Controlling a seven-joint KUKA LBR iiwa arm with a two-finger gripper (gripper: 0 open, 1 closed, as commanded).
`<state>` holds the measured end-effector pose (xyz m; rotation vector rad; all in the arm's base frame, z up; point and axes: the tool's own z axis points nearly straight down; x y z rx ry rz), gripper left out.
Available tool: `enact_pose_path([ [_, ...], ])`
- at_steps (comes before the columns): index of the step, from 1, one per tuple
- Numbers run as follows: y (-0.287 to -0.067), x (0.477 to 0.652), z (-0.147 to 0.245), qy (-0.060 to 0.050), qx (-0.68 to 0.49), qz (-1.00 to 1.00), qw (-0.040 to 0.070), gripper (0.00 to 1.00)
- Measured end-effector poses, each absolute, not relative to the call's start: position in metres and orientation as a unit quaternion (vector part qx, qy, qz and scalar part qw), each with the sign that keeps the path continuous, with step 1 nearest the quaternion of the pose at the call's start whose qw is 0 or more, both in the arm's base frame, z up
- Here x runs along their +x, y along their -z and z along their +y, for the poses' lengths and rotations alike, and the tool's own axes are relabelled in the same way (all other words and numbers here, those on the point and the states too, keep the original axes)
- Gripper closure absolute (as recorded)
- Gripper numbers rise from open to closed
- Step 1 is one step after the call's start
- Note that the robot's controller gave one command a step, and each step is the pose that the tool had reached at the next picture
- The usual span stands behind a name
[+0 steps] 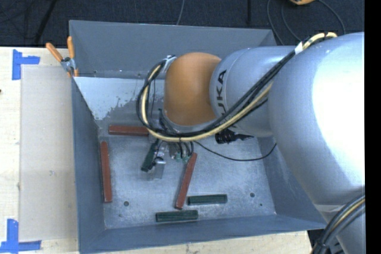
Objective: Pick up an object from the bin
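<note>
Gripper: the gripper (153, 162) hung low over the floor of the bin (119, 50), left of centre, beneath the arm's orange cover (187, 89).
Gripper state: apart or together, it could not be told from this view; nothing was seen clamped in it.
Nearest thing: a slanted dark green bar lay right against the gripper on its left; a slanted red-brown stick (186, 181) lay farther off on its right, its upper end closest and its lower end pointing toward the bin's front.
Other sticks: 1 level red-brown stick (127, 130) lay behind the gripper, its right end hidden under the wrist; 1 upright red-brown stick (106, 171) lay well apart along the left wall.
Other green pieces: 1 upper dark green bar (207, 200) and 1 lower dark green bar (176, 217) lay flat near the front wall, apart from each other.
Step in hand: judged as lining up for a grasp, with nothing lifted yet.
Doing it well: the slanted stick looked the easiest choice. The gripper should cross its narrow width near the middle, descend straight to the floor, and close squarely so the stick did not pivot or slide out.
Risk: a grip near 1 end would likely let it tip.
</note>
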<state>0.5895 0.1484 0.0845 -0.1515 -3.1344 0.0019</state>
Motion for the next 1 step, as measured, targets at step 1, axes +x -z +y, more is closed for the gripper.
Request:
enact_pose_path([
  [1, -0.0725, 0.5988, 0.1061, 0.001, -0.065, -0.998, -0.002, 1.00],
])
